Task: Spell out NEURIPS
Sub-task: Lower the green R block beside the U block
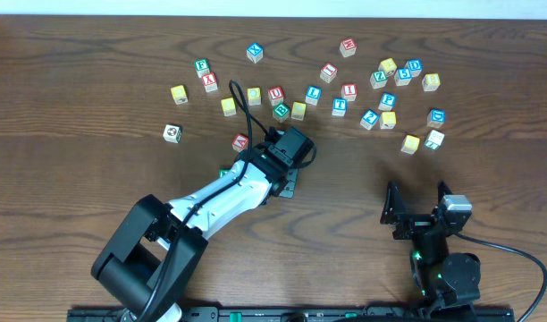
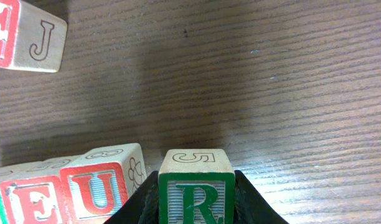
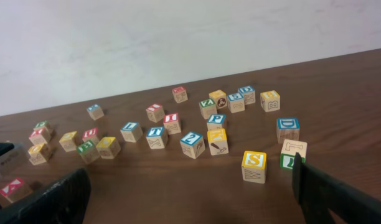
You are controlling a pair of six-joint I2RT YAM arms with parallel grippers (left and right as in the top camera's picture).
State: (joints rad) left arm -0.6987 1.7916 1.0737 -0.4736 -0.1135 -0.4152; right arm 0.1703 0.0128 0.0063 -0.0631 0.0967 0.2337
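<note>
You have on the dark wooden table (image 1: 77, 72): blue L cube (image 1: 313, 92) and blue T cube (image 1: 339, 106) close together; red X cube (image 1: 210, 82) toward the far edge; white cube (image 1: 172, 132) nearer the left edge.

A dark brown table (image 1: 68, 80) with a fine wood grain fills the overhead view. Beyond the table's far edge rises a plain off-white wall (image 3: 178, 37), softly and evenly lit.

The left arm (image 1: 224, 192) is a white shell between black joint housings, trailing a looped black cable (image 1: 246, 107). The right arm (image 1: 452, 268) and its two-fingered hand (image 1: 418, 202) are all black, with a grey camera block (image 1: 457, 206) and a green light (image 1: 416, 258) toward the dark wooden table's (image 1: 77, 72) near edge.
</note>
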